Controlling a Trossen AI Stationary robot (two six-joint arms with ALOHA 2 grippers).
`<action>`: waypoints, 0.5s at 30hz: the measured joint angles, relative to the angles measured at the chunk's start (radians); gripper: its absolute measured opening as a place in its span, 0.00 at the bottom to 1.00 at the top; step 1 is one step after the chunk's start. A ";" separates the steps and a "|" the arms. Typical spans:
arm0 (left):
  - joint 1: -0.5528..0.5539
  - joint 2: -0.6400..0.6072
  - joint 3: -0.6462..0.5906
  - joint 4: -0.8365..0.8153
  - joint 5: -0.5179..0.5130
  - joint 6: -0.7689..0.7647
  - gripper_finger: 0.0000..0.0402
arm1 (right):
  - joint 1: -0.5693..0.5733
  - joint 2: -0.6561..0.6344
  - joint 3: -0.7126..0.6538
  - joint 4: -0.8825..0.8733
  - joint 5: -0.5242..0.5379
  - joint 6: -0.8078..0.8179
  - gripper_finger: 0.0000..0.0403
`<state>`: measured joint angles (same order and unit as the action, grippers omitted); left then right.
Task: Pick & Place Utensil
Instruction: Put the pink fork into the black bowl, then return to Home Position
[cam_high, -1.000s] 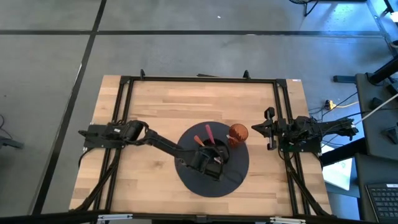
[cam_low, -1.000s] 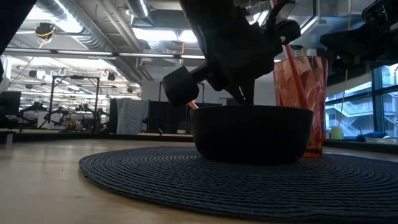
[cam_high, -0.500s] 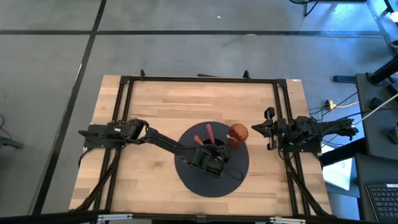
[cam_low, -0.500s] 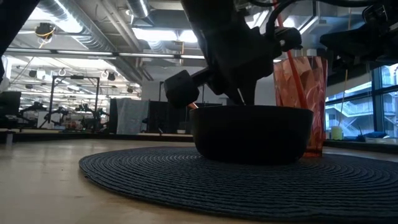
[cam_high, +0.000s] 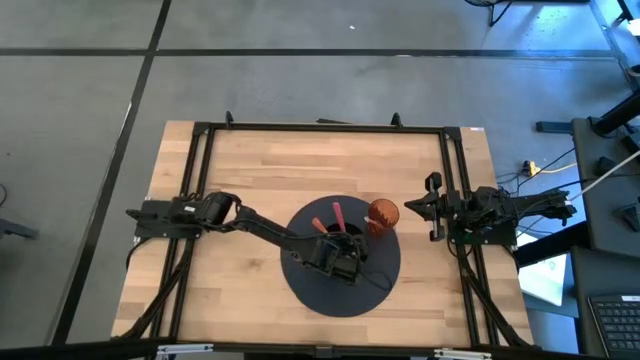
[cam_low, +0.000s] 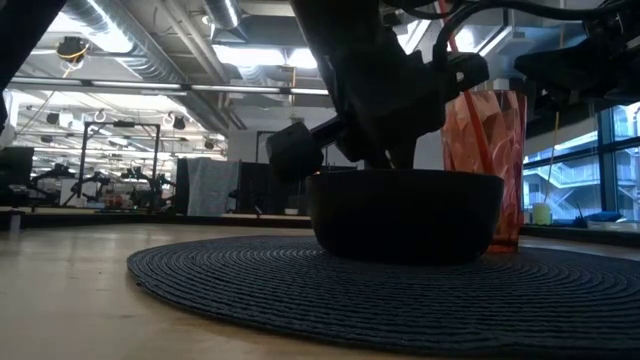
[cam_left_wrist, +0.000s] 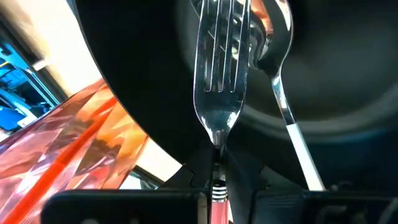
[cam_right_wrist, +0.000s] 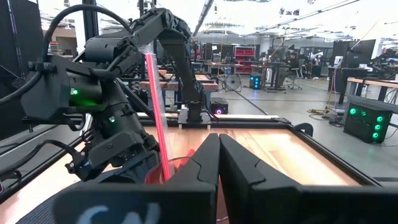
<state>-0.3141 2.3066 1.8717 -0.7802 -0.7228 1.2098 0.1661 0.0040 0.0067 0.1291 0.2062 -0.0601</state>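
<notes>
The left gripper (cam_high: 340, 262) hung over the black bowl (cam_low: 405, 215), which sat on the round dark woven mat (cam_high: 300, 290) near the table's (cam_high: 300, 165) centre, slightly toward six o'clock in the overhead view. In the left wrist view its fingers (cam_left_wrist: 130, 208) were pinched on the slim neck of a metal fork (cam_left_wrist: 219, 81), tines pointing down into the bowl's dark hollow. A spoon (cam_left_wrist: 277, 56) lay just beside the fork inside the bowl, its bowl end overlapping the fork's tines on one side and its handle running back toward the gripper.

From above, a pink-handled utensil (cam_high: 337, 214) and an orange-handled one (cam_high: 321, 226) stuck out of the bowl's rim toward eleven and twelve o'clock. An orange translucent cup (cam_high: 382, 215) stood on the mat at about two o'clock from the bowl, just beside it; in the low view the cup (cam_low: 485, 135) rose behind the bowl's right edge with a red straw-like stick (cam_low: 470, 115) slanting inside it.

The right gripper (cam_high: 432, 208) waited at three o'clock of the table, by the frame rail, well apart from the mat. Its fingers (cam_right_wrist: 202, 165) were pressed together with nothing between them
</notes>
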 joint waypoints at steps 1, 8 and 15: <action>0.000 0.000 0.000 0.000 0.000 0.000 0.05 | 0.000 0.000 0.000 0.000 0.000 0.000 0.02; 0.000 0.000 0.000 -0.001 0.000 -0.016 0.13 | 0.000 0.000 0.000 0.000 0.000 0.000 0.02; -0.004 0.000 0.000 -0.001 -0.028 -0.019 0.16 | 0.000 0.000 0.000 0.000 0.000 0.000 0.02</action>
<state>-0.3179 2.3066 1.8717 -0.7808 -0.7511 1.1908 0.1659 0.0041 0.0067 0.1291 0.2065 -0.0601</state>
